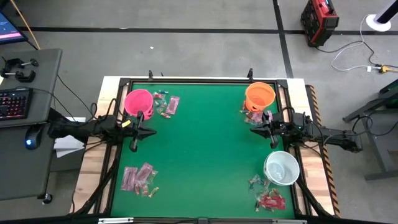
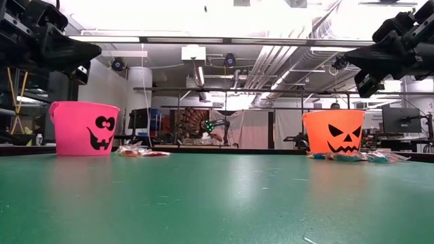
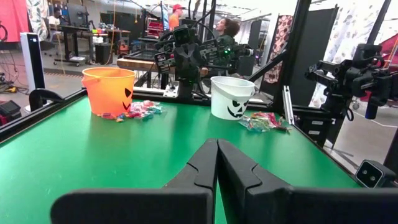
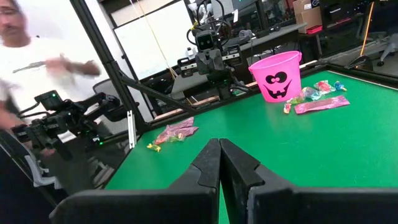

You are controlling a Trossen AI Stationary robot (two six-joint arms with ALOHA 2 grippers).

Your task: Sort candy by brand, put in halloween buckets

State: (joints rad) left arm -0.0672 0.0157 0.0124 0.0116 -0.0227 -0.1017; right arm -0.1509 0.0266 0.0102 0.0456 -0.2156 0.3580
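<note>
Left gripper (image 1: 134, 147) closed, empty, just below pink bucket (image 1: 138, 101); nearest candy (image 1: 168, 104) beside bucket. Right gripper (image 1: 272, 144) closed, empty, between orange bucket (image 1: 260, 95) and white bucket (image 1: 281, 167).

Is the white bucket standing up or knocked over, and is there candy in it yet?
Standing up. The white bucket shows its round mouth from above and sits upright in the left wrist view. Its inside looks bare; candy lies beside it.

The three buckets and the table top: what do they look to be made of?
The pink bucket, orange bucket and white bucket look like thin moulded plastic, smooth with a slight sheen, each with a black printed jack-o'-lantern face; the white one may be slightly translucent. The table top looks like a smooth, hard green surface, with a slight sheen.
</note>
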